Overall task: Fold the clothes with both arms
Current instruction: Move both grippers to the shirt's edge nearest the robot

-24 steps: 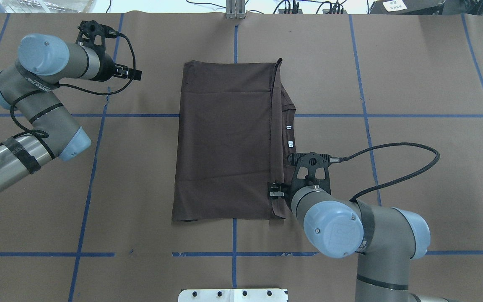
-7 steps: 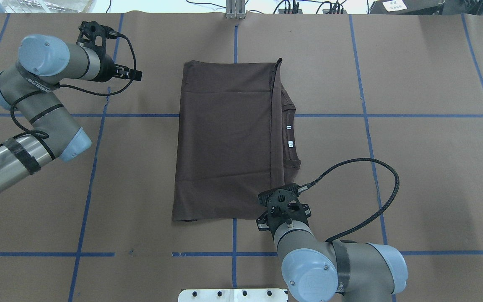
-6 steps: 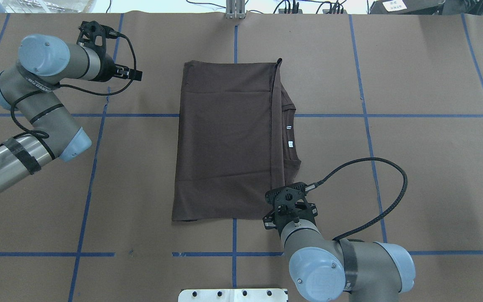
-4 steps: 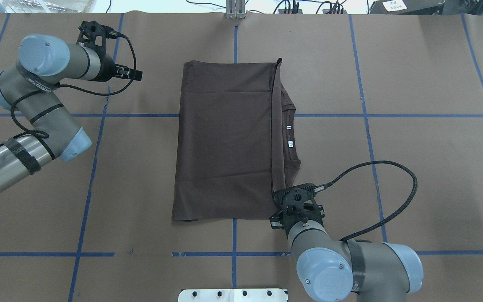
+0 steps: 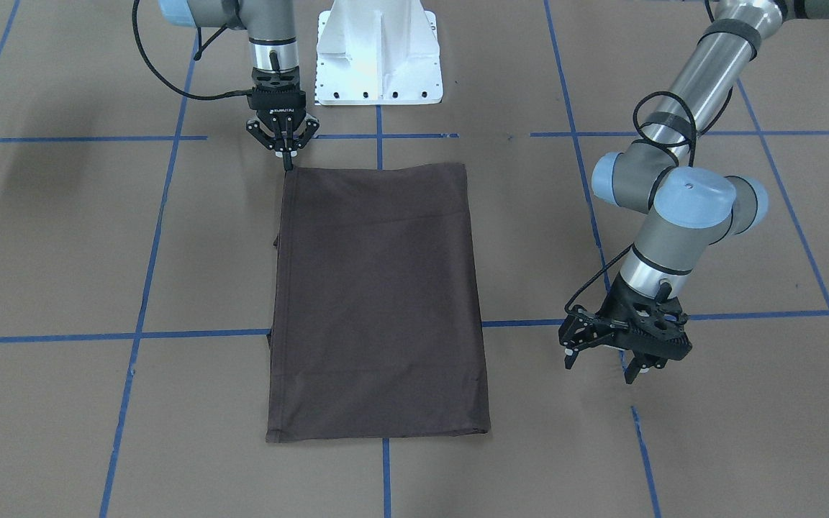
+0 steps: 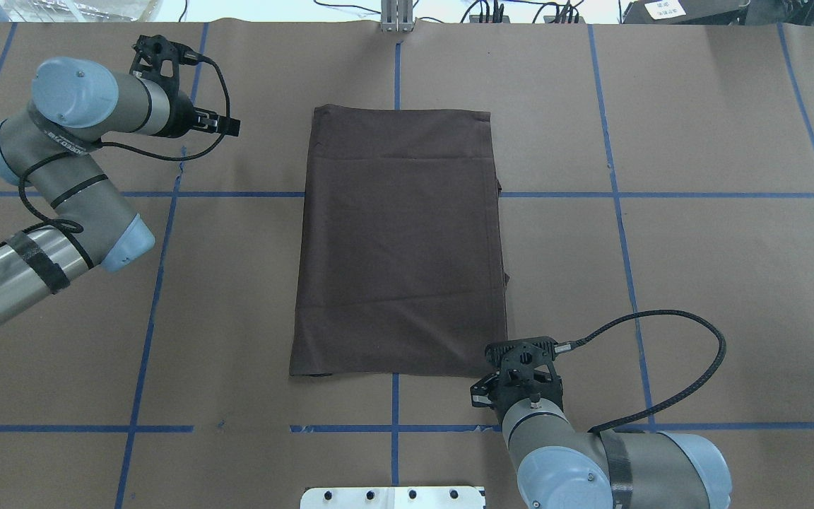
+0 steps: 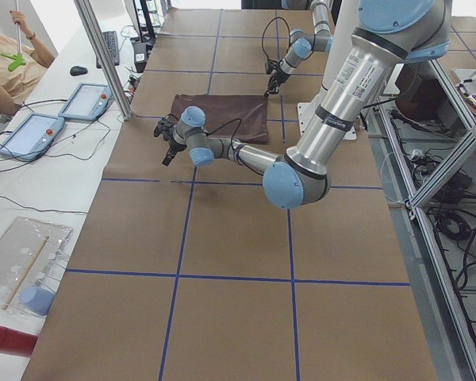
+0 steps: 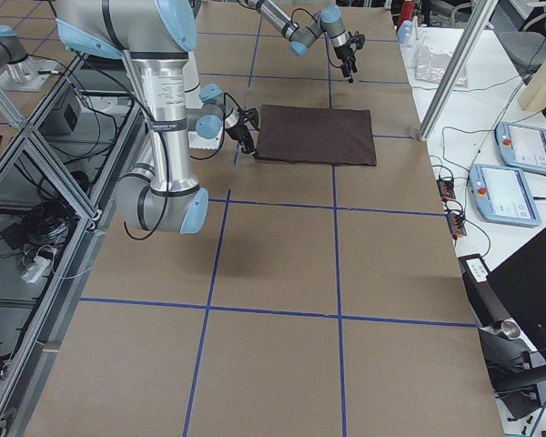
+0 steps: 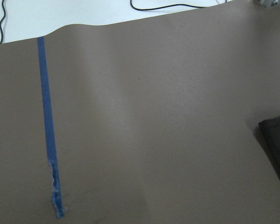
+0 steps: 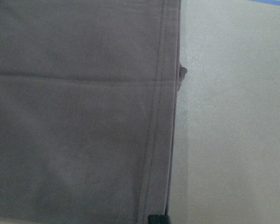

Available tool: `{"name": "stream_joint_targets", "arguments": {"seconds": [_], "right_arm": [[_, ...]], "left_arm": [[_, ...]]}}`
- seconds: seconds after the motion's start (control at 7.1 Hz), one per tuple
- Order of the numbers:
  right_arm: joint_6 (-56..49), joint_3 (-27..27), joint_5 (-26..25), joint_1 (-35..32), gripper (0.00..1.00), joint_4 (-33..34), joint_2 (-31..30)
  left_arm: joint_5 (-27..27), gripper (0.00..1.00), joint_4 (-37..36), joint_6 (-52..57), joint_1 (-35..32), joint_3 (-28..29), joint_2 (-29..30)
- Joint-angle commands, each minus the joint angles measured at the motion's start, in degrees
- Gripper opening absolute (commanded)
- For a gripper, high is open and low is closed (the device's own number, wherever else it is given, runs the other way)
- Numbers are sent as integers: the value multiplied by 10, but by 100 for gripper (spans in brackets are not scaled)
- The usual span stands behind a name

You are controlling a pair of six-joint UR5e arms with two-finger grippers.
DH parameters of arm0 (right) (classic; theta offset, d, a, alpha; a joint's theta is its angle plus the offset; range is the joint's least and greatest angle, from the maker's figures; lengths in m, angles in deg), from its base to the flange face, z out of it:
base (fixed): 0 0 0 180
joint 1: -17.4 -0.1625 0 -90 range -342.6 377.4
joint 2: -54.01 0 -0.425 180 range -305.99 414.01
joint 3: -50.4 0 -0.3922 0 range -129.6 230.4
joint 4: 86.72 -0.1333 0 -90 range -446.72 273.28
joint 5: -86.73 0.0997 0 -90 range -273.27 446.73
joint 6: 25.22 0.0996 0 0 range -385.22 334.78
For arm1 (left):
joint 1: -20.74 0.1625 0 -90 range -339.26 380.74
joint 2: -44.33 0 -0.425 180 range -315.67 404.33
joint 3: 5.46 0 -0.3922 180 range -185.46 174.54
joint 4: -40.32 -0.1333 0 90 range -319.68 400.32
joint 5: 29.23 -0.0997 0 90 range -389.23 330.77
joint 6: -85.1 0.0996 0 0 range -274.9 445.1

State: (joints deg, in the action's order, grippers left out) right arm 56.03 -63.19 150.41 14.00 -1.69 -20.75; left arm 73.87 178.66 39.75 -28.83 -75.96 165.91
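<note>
The dark brown T-shirt (image 6: 396, 240) lies flat as a folded rectangle in the middle of the table; it also shows in the front view (image 5: 378, 302). Its collar and tags are hidden under the top layer. My right gripper (image 5: 286, 164) points down at the shirt's corner nearest the robot, fingers together on the hem. It also shows from overhead (image 6: 499, 382). The right wrist view shows the shirt's hemmed edge (image 10: 84, 116). My left gripper (image 5: 599, 363) is open and empty, hovering over bare paper beside the shirt's far end (image 6: 229, 126).
Brown paper with blue tape lines (image 6: 396, 428) covers the table. The white pedestal base (image 5: 378, 65) stands behind the shirt. Tablets (image 7: 32, 135) and an operator (image 7: 8, 55) are beyond the far table edge. The left wrist view catches a shirt corner (image 9: 277, 149).
My right gripper has moved right and back toward the robot at the shirt's near corner. The top layer's right edge has shifted right and now covers the collar and tags. The left arm has not moved.
</note>
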Motion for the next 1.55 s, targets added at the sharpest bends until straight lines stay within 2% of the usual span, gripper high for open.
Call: {"name": "stream_joint_targets", "arguments": {"seconds": [0.0,0.14,0.28,0.42,0.56,0.7,0.85,0.99,1.13,1.27,1.41], "right_arm": [[1,-60,16,-9,100,-3,1],[5,-92,61,-33,100,-20,1],[5,-104,85,-59,100,-45,0],[5,-104,121,-95,100,-47,4],[14,-102,155,-129,100,-62,3],[35,-96,169,-150,100,-78,4],[69,-85,200,-168,100,-110,4],[91,-70,204,-170,99,-136,4],[94,-63,204,-179,99,-137,4],[94,-61,203,-181,100,-138,3],[94,-61,203,-181,100,-139,2]], "left_arm": [[3,100,-3,0,0,-16,0],[34,100,-10,-1,0,-57,-5],[49,100,-10,-41,1,-123,-40],[41,100,-8,-126,14,-180,-67],[45,100,-15,-149,44,-251,-109],[47,100,-15,-190,71,-301,-127],[34,100,-14,-306,118,-341,-146],[-46,100,-13,-367,176,-364,-183],[-135,97,-16,-418,249,-363,-193],[-161,79,-21,-471,285,-357,-197],[-181,72,-32,-482,313,-356,-209]]}}
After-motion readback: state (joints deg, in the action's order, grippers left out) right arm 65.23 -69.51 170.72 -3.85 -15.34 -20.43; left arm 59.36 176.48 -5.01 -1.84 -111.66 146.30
